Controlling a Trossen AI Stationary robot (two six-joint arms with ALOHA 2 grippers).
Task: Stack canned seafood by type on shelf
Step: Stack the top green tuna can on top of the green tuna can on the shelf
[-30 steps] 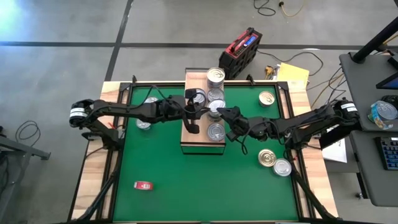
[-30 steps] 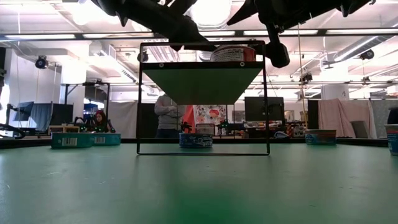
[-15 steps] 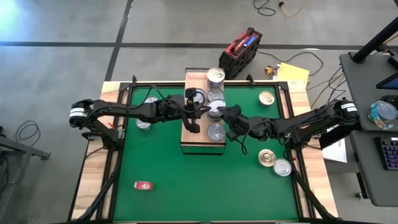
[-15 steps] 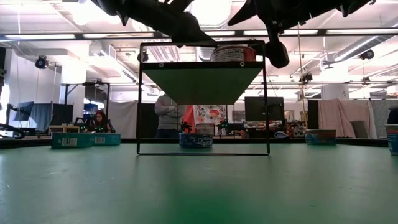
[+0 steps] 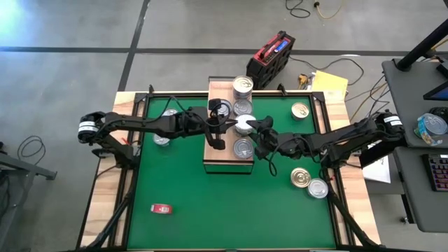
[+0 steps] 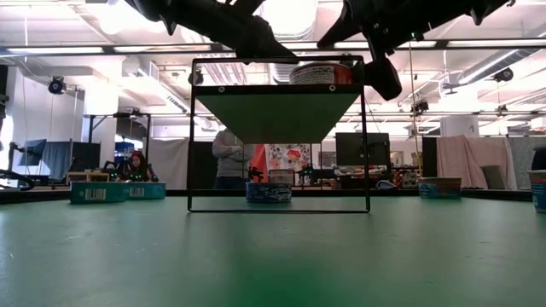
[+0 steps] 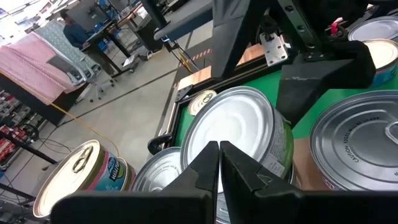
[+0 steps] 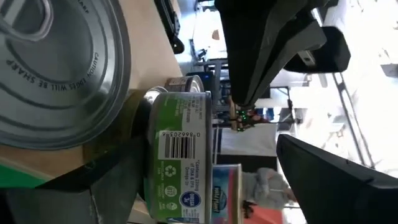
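From the left, the left gripper (image 5: pixel 222 124) reaches in over the shelf (image 5: pixel 212 155), and its wrist view shows the two fingers pressed together with nothing between them, their tips against the silver lid of the green-labelled tin (image 7: pixel 239 146). That tin (image 5: pixel 244 124) sits mid-shelf in a row of tins running from the far end toward the near end, which is the shelf's long axis. The right gripper (image 5: pixel 256 130) comes in from the opposite side with its fingers spread, and its wrist view shows the green tin (image 8: pixel 180 168) between them; whether the pads already touch its wall I cannot tell. The tin lies between the two grippers, so the right one seems better placed to grasp it. More tins (image 5: pixel 308 182) wait on the mat (image 5: pixel 182 203) at far right.
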